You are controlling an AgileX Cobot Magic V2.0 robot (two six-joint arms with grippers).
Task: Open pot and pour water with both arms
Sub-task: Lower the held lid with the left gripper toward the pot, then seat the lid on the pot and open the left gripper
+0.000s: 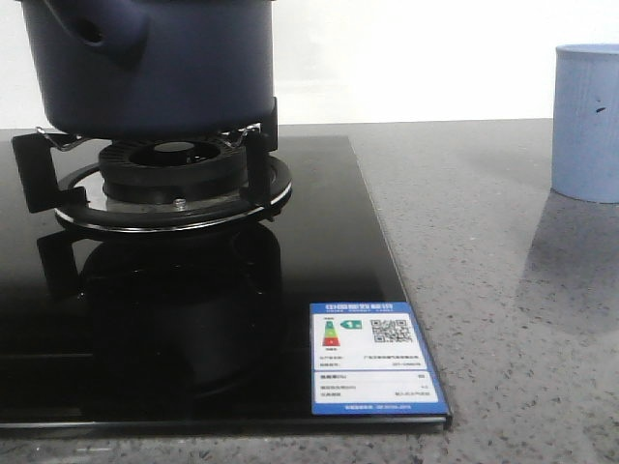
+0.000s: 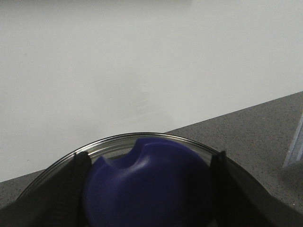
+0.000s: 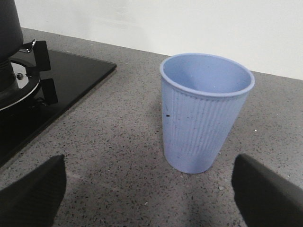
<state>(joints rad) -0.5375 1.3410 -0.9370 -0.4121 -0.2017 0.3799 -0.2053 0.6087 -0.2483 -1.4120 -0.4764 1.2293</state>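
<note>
The dark navy pot [image 1: 164,68] stands on the gas burner [image 1: 174,169] at the far left in the front view, its stubby handle [image 1: 92,34] facing me; its top is cut off. My left gripper [image 2: 149,189] is shut on the blue lid knob [image 2: 151,184], with the glass lid's metal rim [image 2: 118,140] showing behind it. I cannot tell whether the lid rests on the pot. My right gripper [image 3: 149,194] is open and empty, low over the counter, just short of the light-blue cup [image 3: 206,113]. Neither gripper shows in the front view.
The black glass hob [image 1: 193,290] with a sticker [image 1: 372,358] covers the left side; its edge also shows in the right wrist view [image 3: 71,71]. The cup [image 1: 587,121] stands at the far right on the grey speckled counter [image 1: 484,290]. A white wall is behind.
</note>
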